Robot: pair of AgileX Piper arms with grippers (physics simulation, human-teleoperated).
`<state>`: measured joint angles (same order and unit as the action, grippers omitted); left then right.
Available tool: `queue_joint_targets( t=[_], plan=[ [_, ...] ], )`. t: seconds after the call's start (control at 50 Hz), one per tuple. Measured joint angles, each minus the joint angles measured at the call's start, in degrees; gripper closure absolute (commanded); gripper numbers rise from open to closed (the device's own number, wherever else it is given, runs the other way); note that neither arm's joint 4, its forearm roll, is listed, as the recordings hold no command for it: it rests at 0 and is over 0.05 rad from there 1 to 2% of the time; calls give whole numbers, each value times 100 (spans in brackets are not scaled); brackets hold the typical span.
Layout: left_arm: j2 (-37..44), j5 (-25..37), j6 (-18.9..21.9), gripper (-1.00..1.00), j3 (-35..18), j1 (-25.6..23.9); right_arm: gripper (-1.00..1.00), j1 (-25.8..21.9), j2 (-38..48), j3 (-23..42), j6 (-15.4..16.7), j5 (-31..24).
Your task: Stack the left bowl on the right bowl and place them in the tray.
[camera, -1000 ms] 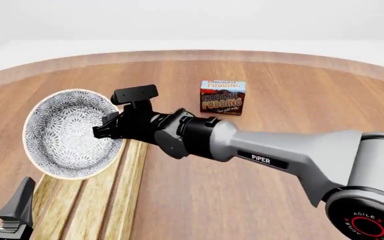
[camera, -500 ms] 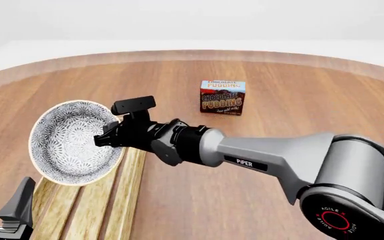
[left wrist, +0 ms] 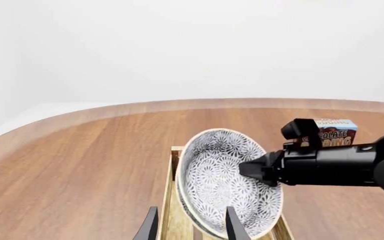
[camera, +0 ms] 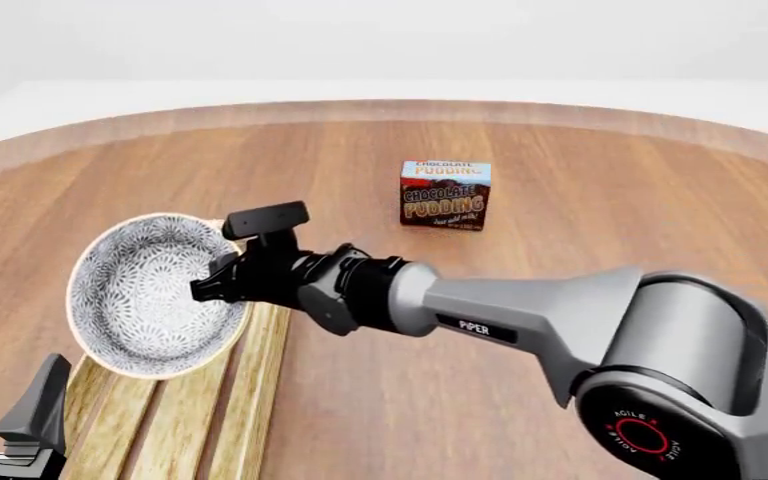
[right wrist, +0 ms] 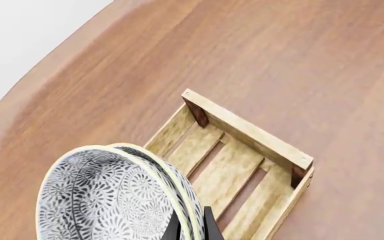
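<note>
Stacked bowls pinched at rim by right gripper, held tilted above far end of tray. Left gripper parked low at near edge, fingers spread, nothing held. Chocolate pudding box well apart.

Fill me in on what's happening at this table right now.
The right arm's tool is pinching the rim of two nested patterned bowls, holding them tilted in the air over the far end of the long wooden tray. The bowls are already stacked; they have not yet been set down in the tray. The left tool sits open and empty near the tray's close end. A chocolate pudding box stands apart, farther back on the table.
</note>
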<state>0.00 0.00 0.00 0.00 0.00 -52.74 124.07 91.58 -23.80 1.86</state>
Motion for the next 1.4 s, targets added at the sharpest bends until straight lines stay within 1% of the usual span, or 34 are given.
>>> queue_joint_targets(
  t=[0.32,1.4],
  plan=[
    [0,0,0,-100,0,0,100,-61,133,141,84,-153],
    [0,0,0,-100,0,0,100,-194,651,563,197,-586]
  ],
)
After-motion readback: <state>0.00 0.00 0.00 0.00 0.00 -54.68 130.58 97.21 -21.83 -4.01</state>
